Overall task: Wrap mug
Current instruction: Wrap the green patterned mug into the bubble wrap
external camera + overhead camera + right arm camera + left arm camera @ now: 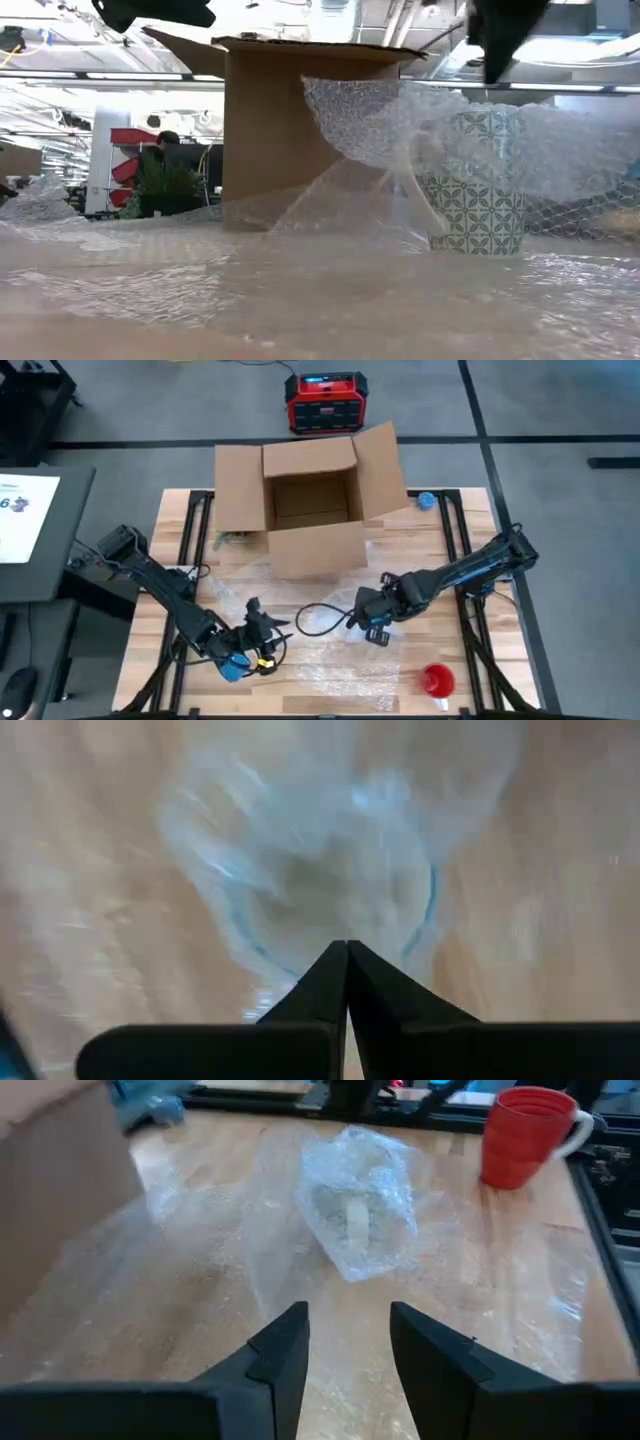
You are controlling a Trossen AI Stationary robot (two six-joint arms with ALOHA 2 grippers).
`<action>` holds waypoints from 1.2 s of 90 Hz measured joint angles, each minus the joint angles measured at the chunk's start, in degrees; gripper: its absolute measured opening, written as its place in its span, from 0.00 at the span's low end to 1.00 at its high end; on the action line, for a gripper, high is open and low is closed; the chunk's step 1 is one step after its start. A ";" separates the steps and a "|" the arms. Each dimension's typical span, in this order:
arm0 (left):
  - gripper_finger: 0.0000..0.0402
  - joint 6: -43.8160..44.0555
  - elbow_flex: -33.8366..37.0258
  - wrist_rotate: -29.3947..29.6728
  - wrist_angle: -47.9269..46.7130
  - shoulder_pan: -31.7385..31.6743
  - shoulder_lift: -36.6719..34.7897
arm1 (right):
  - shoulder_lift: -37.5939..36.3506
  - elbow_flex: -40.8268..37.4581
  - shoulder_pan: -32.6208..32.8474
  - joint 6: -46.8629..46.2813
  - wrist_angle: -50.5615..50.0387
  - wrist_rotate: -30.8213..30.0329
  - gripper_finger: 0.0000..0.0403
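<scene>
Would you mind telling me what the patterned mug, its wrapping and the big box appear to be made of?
Patterned mug: probably glazed ceramic, judging by its smooth, printed teal-and-white surface. Wrapping: clear plastic bubble wrap, translucent with small air cells. Box: brown corrugated cardboard, matte, with folded-open flaps.

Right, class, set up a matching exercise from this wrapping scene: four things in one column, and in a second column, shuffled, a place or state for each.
Things:
1. patterned mug
2. red mug
3. cardboard box
4. left tool

Places or states:
A. open, flaps spread, at the table's far side
B. standing upright, partly draped in bubble wrap
C. open, aimed at the wrapped mug from a distance
D. bare, near the table's front edge on the right arm's side

Pairs: 1-B, 2-D, 3-A, 4-C
</scene>
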State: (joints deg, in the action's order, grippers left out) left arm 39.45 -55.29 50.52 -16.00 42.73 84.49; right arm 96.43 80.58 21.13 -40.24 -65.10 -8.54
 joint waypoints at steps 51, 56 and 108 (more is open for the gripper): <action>0.31 -2.97 -0.12 -9.74 1.24 -9.62 10.85 | 10.16 -7.05 -4.84 7.59 16.32 5.66 0.00; 0.31 -5.82 -0.13 -9.85 2.16 -10.59 11.82 | 10.46 -6.71 -4.85 8.40 16.13 5.84 0.00; 0.31 -32.39 -0.17 -17.54 27.34 -15.74 16.70 | -0.47 2.36 2.16 6.15 7.50 -0.90 0.00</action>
State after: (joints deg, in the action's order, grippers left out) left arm 7.06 -55.46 32.98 11.34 26.98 101.19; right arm 95.96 82.93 23.30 -34.09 -57.61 -9.43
